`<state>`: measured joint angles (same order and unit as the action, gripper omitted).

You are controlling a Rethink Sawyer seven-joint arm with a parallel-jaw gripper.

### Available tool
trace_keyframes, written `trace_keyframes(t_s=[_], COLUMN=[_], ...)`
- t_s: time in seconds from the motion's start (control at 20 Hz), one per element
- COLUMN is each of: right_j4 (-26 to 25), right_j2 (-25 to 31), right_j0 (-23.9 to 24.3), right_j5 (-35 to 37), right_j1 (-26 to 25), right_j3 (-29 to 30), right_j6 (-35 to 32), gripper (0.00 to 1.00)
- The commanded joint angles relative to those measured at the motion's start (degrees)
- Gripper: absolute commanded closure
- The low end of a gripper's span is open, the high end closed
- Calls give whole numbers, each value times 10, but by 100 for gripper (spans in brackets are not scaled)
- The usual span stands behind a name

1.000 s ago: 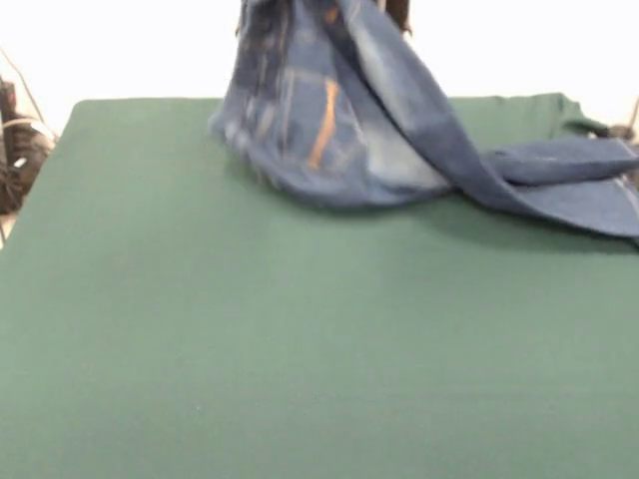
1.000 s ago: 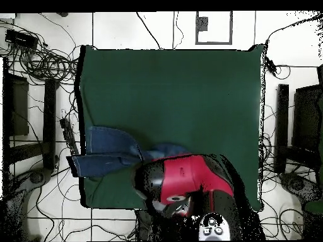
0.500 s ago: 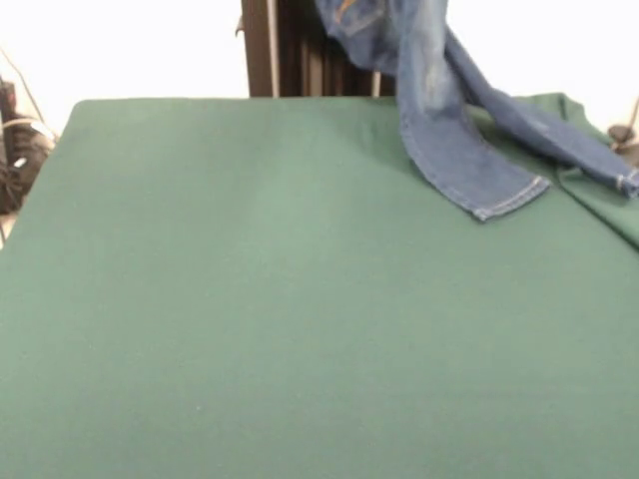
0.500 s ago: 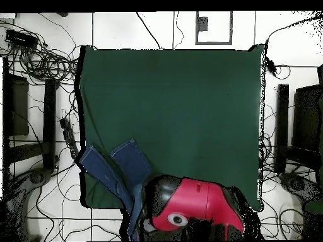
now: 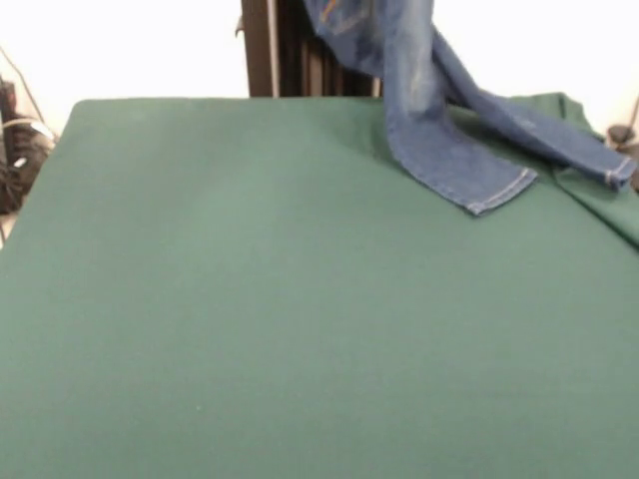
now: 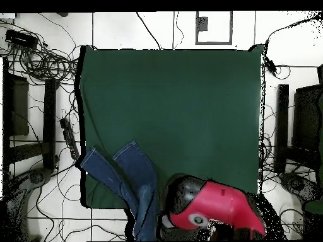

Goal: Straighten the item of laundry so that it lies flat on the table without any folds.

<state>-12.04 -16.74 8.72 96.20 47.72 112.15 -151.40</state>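
No readable text or labels anywhere (neither view shows any lettering).

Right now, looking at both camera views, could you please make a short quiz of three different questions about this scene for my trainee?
1. True or false: the jeans lie completely flat on the table.
2. In the front view, which parts of the jeans touch the table?
A. the waistband
B. the leg ends
C. nothing
3. Fill in: in the overhead view, the jeans are near the table's ___ corner in the picture.

Key:
1. False. The upper part hangs raised and leaves the front view at the top edge.
2. B. Both hemmed leg ends rest on the green top.
3. Lower left, beside the red arm. The gripper itself is not visible in the front view.
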Motion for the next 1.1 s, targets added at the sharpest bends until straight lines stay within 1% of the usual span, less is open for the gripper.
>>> trace_keyframes(t_s=[0.05, 0.1, 0.25, 0.45, 0.6, 0.9, 1.0, 1.1], right_j4=[-56, -68, -74, -71, -72, -100, -114, -125], right_j2=[85, 88, 103, 124, 128, 126, 127, 126], right_j0=[89, 92, 94, 109, 120, 134, 143, 144], right_j5=[-288, -307, -328, -350, -349, -342, -338, -331], right_j1=[-171, -173, -183, -227, -252, -273, -298, -293], right_j3=[-32, -33, -42, -72, -94, -135, -167, -175], right_j6=[85, 83, 75, 74, 71, 87, 99, 104], gripper=[100, 100, 100, 100, 100, 100, 100, 100])
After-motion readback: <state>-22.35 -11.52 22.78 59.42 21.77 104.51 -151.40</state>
